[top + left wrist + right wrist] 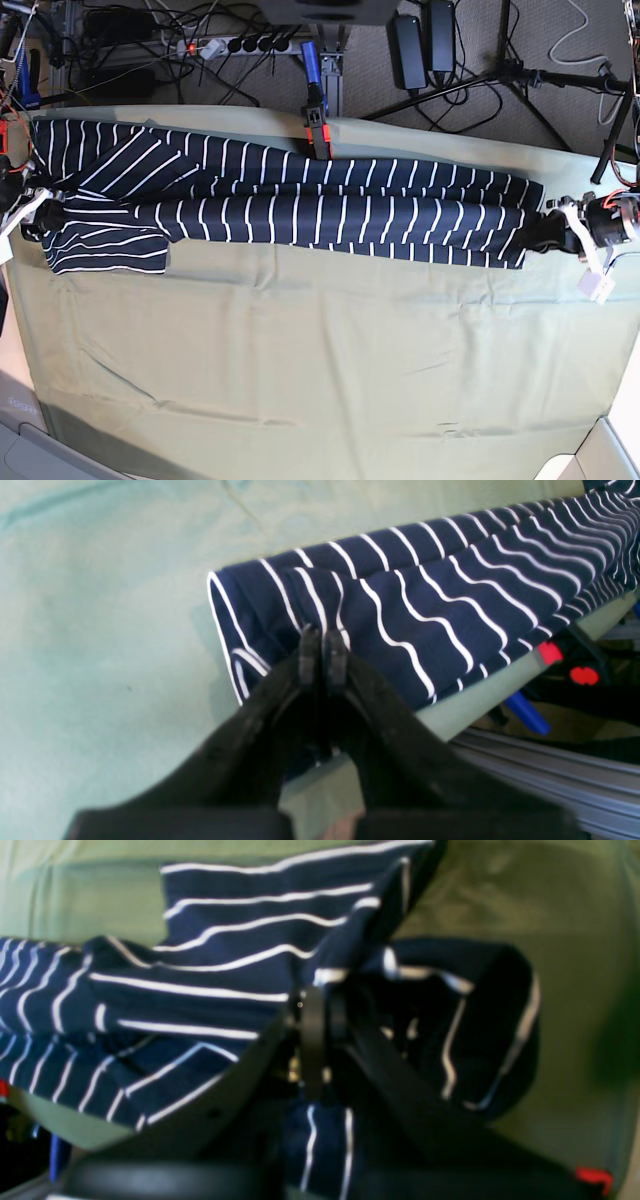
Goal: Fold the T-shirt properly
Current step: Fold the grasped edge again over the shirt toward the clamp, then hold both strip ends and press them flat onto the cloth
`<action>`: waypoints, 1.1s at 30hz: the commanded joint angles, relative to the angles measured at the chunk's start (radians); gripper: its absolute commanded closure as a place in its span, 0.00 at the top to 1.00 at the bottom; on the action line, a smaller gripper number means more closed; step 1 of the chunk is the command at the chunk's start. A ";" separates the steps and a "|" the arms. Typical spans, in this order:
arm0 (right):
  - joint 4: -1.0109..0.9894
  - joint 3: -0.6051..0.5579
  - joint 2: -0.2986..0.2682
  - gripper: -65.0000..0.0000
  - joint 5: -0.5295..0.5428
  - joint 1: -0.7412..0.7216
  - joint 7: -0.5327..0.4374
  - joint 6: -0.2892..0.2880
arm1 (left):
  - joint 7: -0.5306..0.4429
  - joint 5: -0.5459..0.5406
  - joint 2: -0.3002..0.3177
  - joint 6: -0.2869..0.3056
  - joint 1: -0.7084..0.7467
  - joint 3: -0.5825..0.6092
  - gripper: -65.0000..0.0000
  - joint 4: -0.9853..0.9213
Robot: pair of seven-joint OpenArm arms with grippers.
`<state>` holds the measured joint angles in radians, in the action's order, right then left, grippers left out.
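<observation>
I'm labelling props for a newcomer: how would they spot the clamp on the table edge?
Start at the pale green cloth over the table, then follow its far edge along the striped T-shirt. Near the middle of that edge stands an orange-red clamp with a blue handle, the only bright thing touching the shirt's far side.

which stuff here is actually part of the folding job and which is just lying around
Part of the job:
- T-shirt, stretched along the far edge of the table
- left claw, shut on one end of it
- right claw, shut on the other end

Just lying about:
- pale green cloth covering the table
- red and blue clamp at the far edge
- cables and power strip on the floor
</observation>
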<state>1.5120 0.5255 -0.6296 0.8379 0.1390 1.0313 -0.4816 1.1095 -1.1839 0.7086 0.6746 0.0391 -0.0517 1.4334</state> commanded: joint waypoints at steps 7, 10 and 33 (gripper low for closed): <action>0.032 0.024 -0.020 0.00 0.000 0.068 -0.009 -0.042 | -0.008 -0.010 0.023 0.023 0.016 -0.011 0.00 0.014; 0.033 0.024 -0.012 0.00 0.002 0.097 -0.010 -0.042 | -0.009 -0.010 0.023 0.023 0.017 -0.011 0.00 0.014; 0.033 0.023 0.046 0.66 -0.037 0.122 -0.051 -0.042 | -0.164 0.231 0.003 -0.021 0.016 -0.010 0.56 -0.056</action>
<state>1.5314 0.5358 -0.5621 0.7929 0.2687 1.0016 -0.4816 0.9565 -0.9394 0.6937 0.6552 0.0692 -0.0521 1.3674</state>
